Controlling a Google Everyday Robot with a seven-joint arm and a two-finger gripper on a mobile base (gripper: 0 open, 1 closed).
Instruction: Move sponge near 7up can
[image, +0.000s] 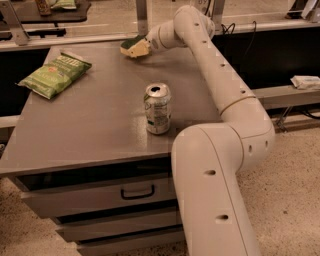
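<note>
A light-green chip bag is seen on the left of the table, at about ten o'clock from the 7up can and well off any direct path. The sponge is found at the far edge, near eleven o'clock from the can. The gripper is set right against it, but how far it is open, or whether the sponge is held, cannot be told. The sponge is judged light, soft and compressible, and best taken across its narrow sides. The can is judged easily toppled. The arm is seen passing at its two o'clock.

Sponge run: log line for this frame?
gripper: far edge of grey table, right against dark green sponge, opening and hold unclear | silver-white green-marked 7up can: upright, table front | sponge not yet near can
</note>
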